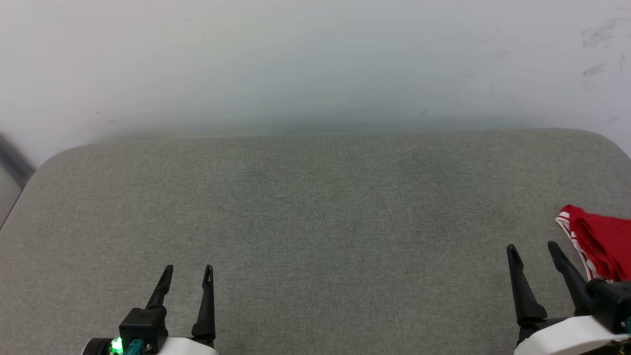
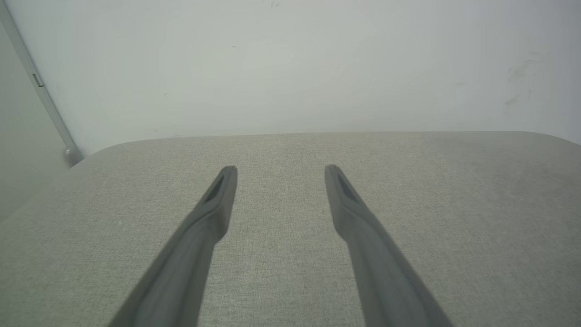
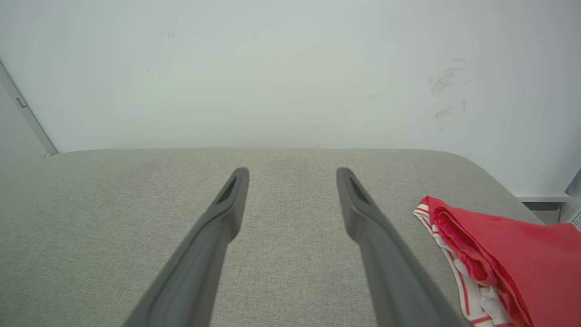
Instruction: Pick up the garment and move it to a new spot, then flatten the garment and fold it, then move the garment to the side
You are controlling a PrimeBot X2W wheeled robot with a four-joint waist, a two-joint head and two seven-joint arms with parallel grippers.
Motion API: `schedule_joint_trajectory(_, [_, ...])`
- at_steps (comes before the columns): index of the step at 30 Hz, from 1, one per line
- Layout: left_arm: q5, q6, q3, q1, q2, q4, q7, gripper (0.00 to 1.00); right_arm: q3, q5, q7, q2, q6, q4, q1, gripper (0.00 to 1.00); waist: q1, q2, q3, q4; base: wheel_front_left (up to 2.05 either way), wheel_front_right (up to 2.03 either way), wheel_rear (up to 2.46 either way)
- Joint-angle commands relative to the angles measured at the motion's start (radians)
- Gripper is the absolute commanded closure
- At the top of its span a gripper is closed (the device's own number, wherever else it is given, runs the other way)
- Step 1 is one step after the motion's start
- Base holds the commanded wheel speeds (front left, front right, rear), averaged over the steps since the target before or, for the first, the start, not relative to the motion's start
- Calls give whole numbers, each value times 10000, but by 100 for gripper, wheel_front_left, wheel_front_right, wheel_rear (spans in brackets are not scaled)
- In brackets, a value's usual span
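Observation:
The garment (image 1: 604, 241) is a folded red bundle with a white, red-striped edge, lying at the far right of the grey cushion (image 1: 315, 207). In the right wrist view the garment (image 3: 504, 254) sits just right of my right fingers. My right gripper (image 1: 532, 249) stands open at the lower right, a little left of the garment and not touching it. My left gripper (image 1: 189, 269) is open at the lower left, far from the garment, with nothing between its fingers. Both the left gripper (image 2: 280, 169) and the right gripper (image 3: 292, 171) hover over bare fabric.
A pale wall (image 1: 315, 64) rises right behind the cushion's rounded back edge. A grey strip (image 2: 41, 86) runs down the wall at the far left. The cushion's right back corner (image 3: 490, 168) curves off beside the garment.

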Motion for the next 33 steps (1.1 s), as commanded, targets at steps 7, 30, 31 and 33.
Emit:
schedule_joint_trajectory(7, [14,26,14,-116,-16,72,-48,0,40,-91,-62,42,-7,26,-64,0,1,-1,27,41,0,0,0])
schedule_joint_trajectory(30, [-3424,-580,657,-383,-393,533,927,100,37,3702,18,-65,-1,1282,-628,100,2,-1,81,17,0,0,0])
schedule_joint_trajectory(31, [-3582,-607,691,-404,-408,547,969,100,35,3873,21,-68,-1,1329,-660,100,2,-1,84,16,0,0,0])
schedule_joint_trajectory(33, [-3892,-662,758,-450,-437,571,1051,100,32,4214,27,-73,-1,1426,-717,100,2,-1,90,13,0,0,0])
